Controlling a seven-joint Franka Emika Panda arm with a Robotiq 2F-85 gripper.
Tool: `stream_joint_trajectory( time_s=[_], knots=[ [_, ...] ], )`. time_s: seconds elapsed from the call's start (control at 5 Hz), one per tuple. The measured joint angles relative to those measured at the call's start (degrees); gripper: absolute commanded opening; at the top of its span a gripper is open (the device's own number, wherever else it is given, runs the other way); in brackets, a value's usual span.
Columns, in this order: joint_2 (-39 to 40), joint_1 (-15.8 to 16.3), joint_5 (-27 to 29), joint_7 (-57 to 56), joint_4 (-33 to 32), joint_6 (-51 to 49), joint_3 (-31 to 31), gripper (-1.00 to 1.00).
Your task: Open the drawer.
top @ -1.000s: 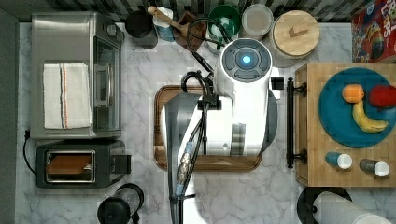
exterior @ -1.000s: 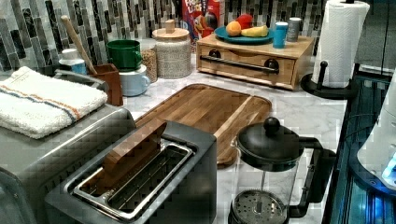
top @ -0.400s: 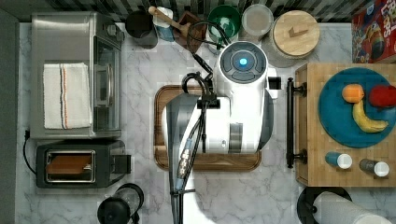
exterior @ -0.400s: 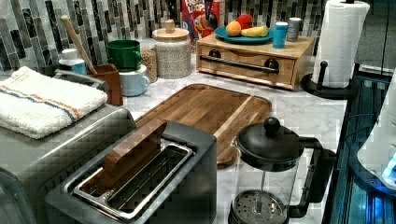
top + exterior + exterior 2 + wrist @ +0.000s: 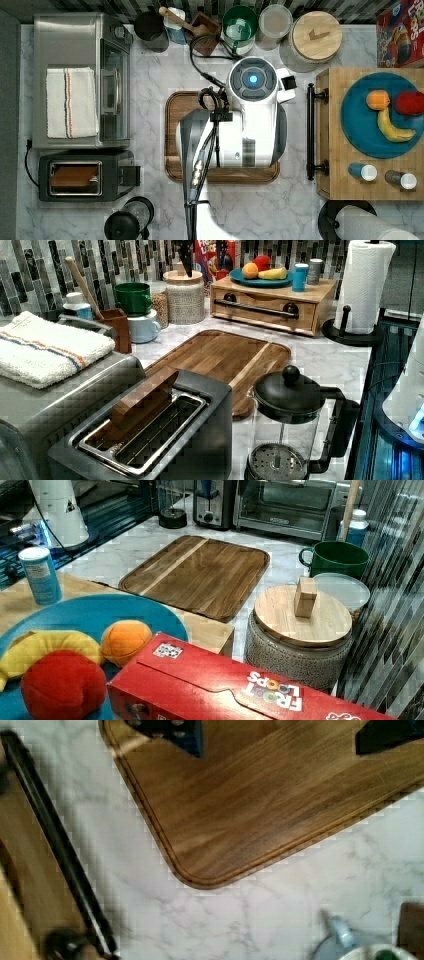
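The drawer [image 5: 265, 310] is a light wood box with a long black bar handle [image 5: 257, 309], and its front sits flush with the box, shut. In the top view the handle [image 5: 310, 131] runs along the box's left side, just right of the white arm [image 5: 252, 125]. The wrist view shows my gripper [image 5: 280, 732] open above a corner of the cutting board [image 5: 260, 805], with its dark fingertips [image 5: 172, 732] wide apart and nothing between them. The handle [image 5: 55, 845] lies a short stretch of marble away from that corner.
On the drawer box stand a blue plate [image 5: 372, 145] of toy fruit and two shakers [image 5: 362, 171]. A paper towel roll [image 5: 364, 285] stands beside it, and a lidded jar [image 5: 311, 37], a green mug [image 5: 239, 25] and a cereal box [image 5: 225, 690] stand near the wall. The toaster [image 5: 85, 175] and the oven [image 5: 80, 82] are at the top view's left.
The arm's upper part has shifted slightly toward the top view's lower left. The drawer and the other things have not moved.
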Motion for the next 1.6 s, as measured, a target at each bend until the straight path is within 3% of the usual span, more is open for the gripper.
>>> stream_joint_trajectory(
  time_s=[0.4,0.6,1.0,1.6],
  knots=[
    [0.7,-2.0,-1.3,-25.0,-4.6,1.7,-2.0,1.00],
    [2.5,-4.1,-1.4,-30.5,-4.6,3.9,-3.9,1.00],
    [6.4,-9.4,-4.4,-35.5,-4.8,10.8,-4.9,1.00],
    [7.7,-11.0,-8.6,-37.9,-5.0,20.3,-6.0,1.00]
  ],
)
